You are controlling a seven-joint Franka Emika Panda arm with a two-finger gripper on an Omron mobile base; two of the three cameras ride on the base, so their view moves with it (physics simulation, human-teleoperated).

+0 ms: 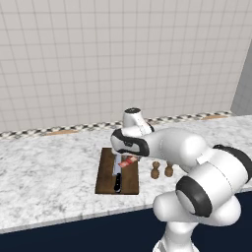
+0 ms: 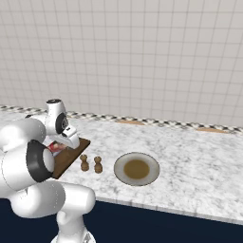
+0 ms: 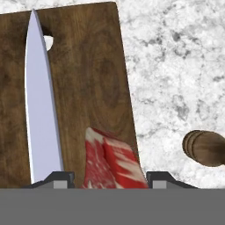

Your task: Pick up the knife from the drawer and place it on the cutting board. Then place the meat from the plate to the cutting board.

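The dark-brown cutting board (image 1: 106, 173) lies on the marble counter, and the knife (image 1: 117, 172) rests lengthwise on it with its black handle toward me. My gripper (image 1: 129, 158) hangs over the board's right part, shut on the red-pink meat (image 1: 129, 162). In the hand view the meat (image 3: 112, 162) sits between the two finger tips of the gripper (image 3: 107, 178), beside the knife's blade (image 3: 41, 110) on the board (image 3: 92, 74). The plate (image 2: 119, 169) stands bare to the right of the board (image 2: 71, 156). The drawer is hidden below the counter's edge.
Two small brown wooden shakers (image 1: 155, 171) (image 1: 169, 170) stand just right of the board, between it and the plate. A tiled wall runs behind the counter. Dark navy cabinet fronts (image 1: 74, 238) show under the counter's front edge.
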